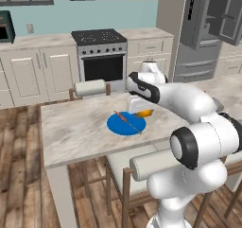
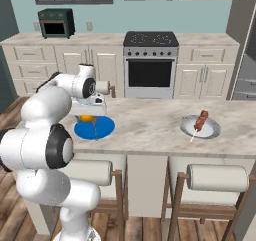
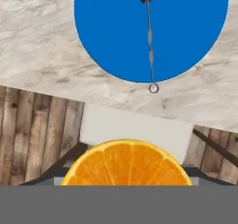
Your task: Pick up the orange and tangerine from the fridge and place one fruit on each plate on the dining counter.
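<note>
My gripper (image 1: 142, 109) (image 2: 87, 114) hangs low over the dining counter (image 1: 75, 127) (image 2: 150, 120), short of the near edge of the bright blue plate (image 1: 124, 124) (image 2: 100, 130) (image 3: 116, 32). It is shut on the orange (image 1: 144, 112) (image 2: 86, 118) (image 3: 126, 165), whose cut face fills the bottom of the hand view. A thin skewer (image 3: 149, 37) lies across the blue plate. The pale grey-white plate (image 2: 207, 131) with its own skewer (image 2: 201, 119) sits further right on the counter. The fridge (image 1: 208, 28) stands at the back right, doors open. The tangerine is out of view.
Cushioned stools stand at the counter's far side (image 1: 90, 87) (image 3: 135, 125) and near side (image 2: 215, 177) (image 1: 123, 170). A stove (image 1: 101, 52) (image 2: 150, 57) and cream cabinets (image 1: 38, 71) line the back wall. Wooden floor surrounds the island.
</note>
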